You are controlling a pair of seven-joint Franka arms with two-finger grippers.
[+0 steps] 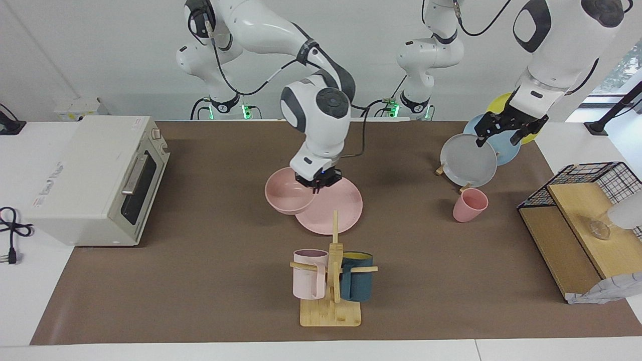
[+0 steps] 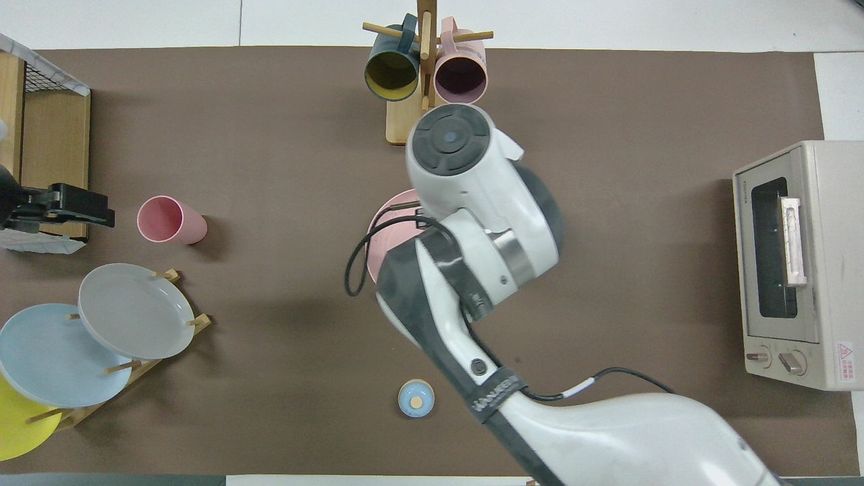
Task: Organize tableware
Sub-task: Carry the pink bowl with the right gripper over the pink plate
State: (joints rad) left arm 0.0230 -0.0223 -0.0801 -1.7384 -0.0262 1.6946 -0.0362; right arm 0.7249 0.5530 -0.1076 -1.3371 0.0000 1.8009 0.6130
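The pink bowl [image 1: 287,193] is tilted at the middle of the table and overlaps the edge of the pink plate [image 1: 335,209] toward the right arm's end. My right gripper [image 1: 318,184] is shut on the bowl's rim, over the plate's edge. I cannot tell whether the bowl touches the plate. In the overhead view the right arm hides the bowl, and only a sliver of the plate [image 2: 390,226] shows. The pink cup [image 1: 470,204] stands upright toward the left arm's end and also shows in the overhead view [image 2: 169,221]. My left gripper [image 1: 501,134] waits open, raised near the pink cup.
A rack [image 1: 441,169] holds grey [image 1: 469,160], blue and yellow plates. A mug tree [image 1: 333,281] with a pale pink and a teal mug stands farther out than the plate. A toaster oven [image 1: 95,175] and a wire shelf [image 1: 582,215] flank the table. A small blue round thing [image 2: 416,398] lies near the robots.
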